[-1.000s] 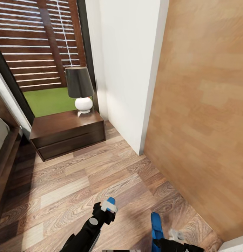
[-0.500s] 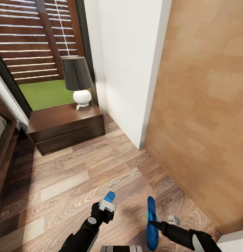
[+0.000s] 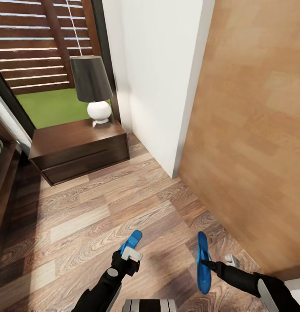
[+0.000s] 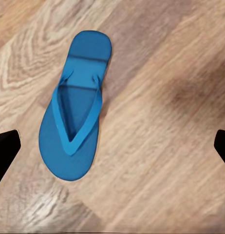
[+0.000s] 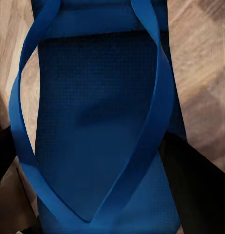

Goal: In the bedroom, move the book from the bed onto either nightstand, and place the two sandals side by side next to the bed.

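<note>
Above wood-plank floor, right hand clamped on upended bright blue flat sandal for carrying bedward; left hand released over its twin.

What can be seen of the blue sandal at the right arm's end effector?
The bright blue flat flip-flop sandal has a thin, matte, rubbery-looking sole and a V-shaped thong strap. In the head view it stands on edge, long axis pointing away from the robot, above the wood-plank floor beside the light wooden wall panel. The right end effector grips it near mid-length; dark fingers flank the sole up close.
</note>
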You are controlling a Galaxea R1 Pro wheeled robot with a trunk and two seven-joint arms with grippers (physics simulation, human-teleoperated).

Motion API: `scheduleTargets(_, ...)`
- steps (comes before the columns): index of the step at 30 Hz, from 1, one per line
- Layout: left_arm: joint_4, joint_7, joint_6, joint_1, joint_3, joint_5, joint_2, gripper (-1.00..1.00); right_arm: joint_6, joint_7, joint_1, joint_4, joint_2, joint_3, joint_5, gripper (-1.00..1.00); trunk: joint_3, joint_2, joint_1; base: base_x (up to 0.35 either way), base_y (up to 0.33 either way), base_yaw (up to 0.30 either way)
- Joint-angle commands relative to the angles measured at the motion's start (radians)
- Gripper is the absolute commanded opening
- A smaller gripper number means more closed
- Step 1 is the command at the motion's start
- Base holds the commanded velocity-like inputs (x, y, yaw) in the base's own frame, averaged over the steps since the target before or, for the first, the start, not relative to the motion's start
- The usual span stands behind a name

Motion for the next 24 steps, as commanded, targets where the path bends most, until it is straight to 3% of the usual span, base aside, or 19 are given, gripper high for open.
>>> scheduleTargets(1, -0.002, 0.004, 0.005, 0.0, 0.004, -0.007, 0.0, 1.0, 0.008, 0.01, 0.0, -0.001, -0.01, -0.017, -0.014, -1.0, -0.005, -0.001, 0.0, 0.0, 0.0, 0.0)
scheduleTargets(7, -0.002, 0.004, 0.005, 0.0, 0.019, -0.007, 0.0, 1.0, 0.014, 0.134, 0.0, -0.001, -0.101, -0.051, -0.151, -1.0, -0.028, -0.002, 0.003, 0.0, 0.0, 0.0)
scheduleTargets(10, -0.002, 0.005, 0.005, 0.0, 0.02, -0.007, 0.0, 1.0, 0.039, 0.158, 0.0, 0.0, -0.116, -0.052, -0.173, -1.0, -0.04, -0.003, 0.004, 0.0, 0.0, 0.0)
scheduleTargets(24, -0.002, 0.005, 0.004, 0.0, 0.021, -0.006, -0.001, 1.0, 0.055, 0.166, 0.0, 0.003, -0.122, -0.052, -0.18, -1.0, -0.094, -0.006, 0.011, 0.0, 0.0, 0.0)
